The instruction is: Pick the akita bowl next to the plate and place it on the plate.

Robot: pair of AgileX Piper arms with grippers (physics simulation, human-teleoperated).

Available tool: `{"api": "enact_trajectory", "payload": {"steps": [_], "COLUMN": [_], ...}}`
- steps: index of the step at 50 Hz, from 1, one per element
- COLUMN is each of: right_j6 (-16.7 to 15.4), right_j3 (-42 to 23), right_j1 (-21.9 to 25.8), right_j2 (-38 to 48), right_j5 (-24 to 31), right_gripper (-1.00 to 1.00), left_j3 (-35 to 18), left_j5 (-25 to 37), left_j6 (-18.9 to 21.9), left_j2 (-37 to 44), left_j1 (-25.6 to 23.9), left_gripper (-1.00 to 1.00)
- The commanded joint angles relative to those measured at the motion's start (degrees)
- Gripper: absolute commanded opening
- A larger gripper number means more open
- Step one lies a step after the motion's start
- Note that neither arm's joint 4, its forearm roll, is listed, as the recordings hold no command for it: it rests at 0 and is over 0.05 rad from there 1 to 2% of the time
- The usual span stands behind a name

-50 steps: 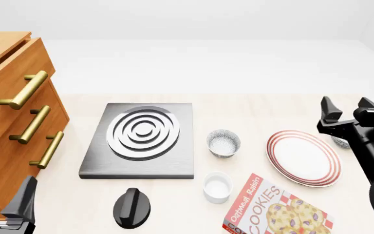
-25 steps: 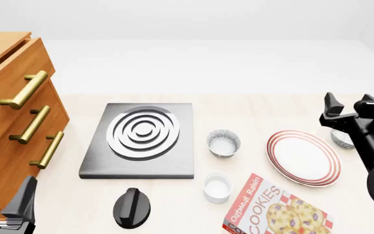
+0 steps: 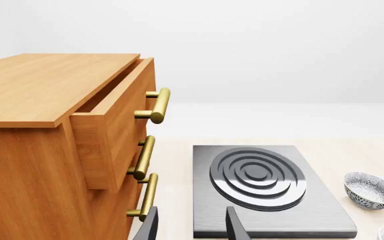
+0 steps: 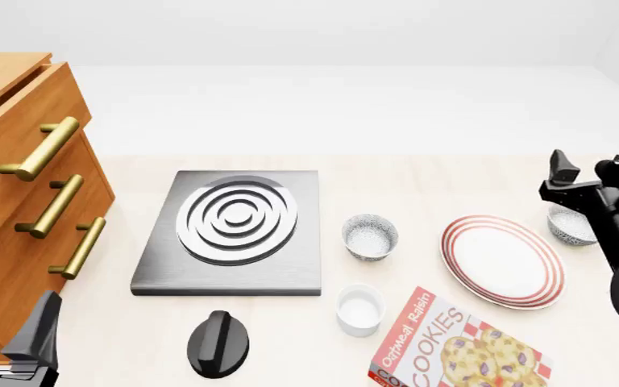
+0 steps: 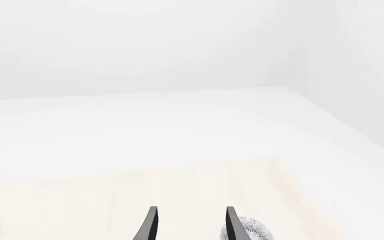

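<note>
The akita bowl (image 4: 570, 225) that the task means is the speckled one just beside the far right rim of the plate (image 4: 501, 260), and it now shows almost whole, directly under and a little in front of the right gripper (image 4: 587, 179). Over the last second this gripper has travelled to the right and slightly away from the camera, so it no longer covers the bowl; one second ago only a small edge of the bowl was visible behind the arm. Its fingers are spread wide with nothing between them, and in the right wrist view the bowl (image 5: 252, 231) appears just beside one fingertip (image 5: 231, 222), not yet between the two. I judge that the gripper is lining itself up over the bowl's rim and that a descent is the next need; the grasp itself is not yet begun. The second speckled bowl (image 4: 370, 236) stands well apart from the gripper, on the other side of the plate near the stove burner plate (image 4: 231, 231), and it is not the target. The left gripper (image 4: 9, 329) waits low by the wooden drawer cabinet (image 4: 25, 177), its fingers also apart and empty, as the left wrist view confirms (image 3: 190, 226). The white cup (image 4: 359, 310) and the cookies box (image 4: 460, 348) lie nearer to the camera and have not moved.
</note>
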Motion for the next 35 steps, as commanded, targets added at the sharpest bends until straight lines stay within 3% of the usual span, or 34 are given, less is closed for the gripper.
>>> {"api": "enact_trajectory", "payload": {"steps": [1, 35], "right_j6": [0.49, 1.17], "right_j3": [-0.80, -1.82], "right_j1": [-1.84, -5.18], "right_j2": [0.52, 0.44], "right_j5": [0.45, 1.58], "right_gripper": [1.00, 1.00], "left_j3": [0.00, 0.00], "left_j5": [0.00, 0.00], "left_j6": [0.00, 0.00], "left_j2": [0.00, 0.00], "left_j1": [0.00, 0.00], "left_gripper": [1.00, 1.00]}}
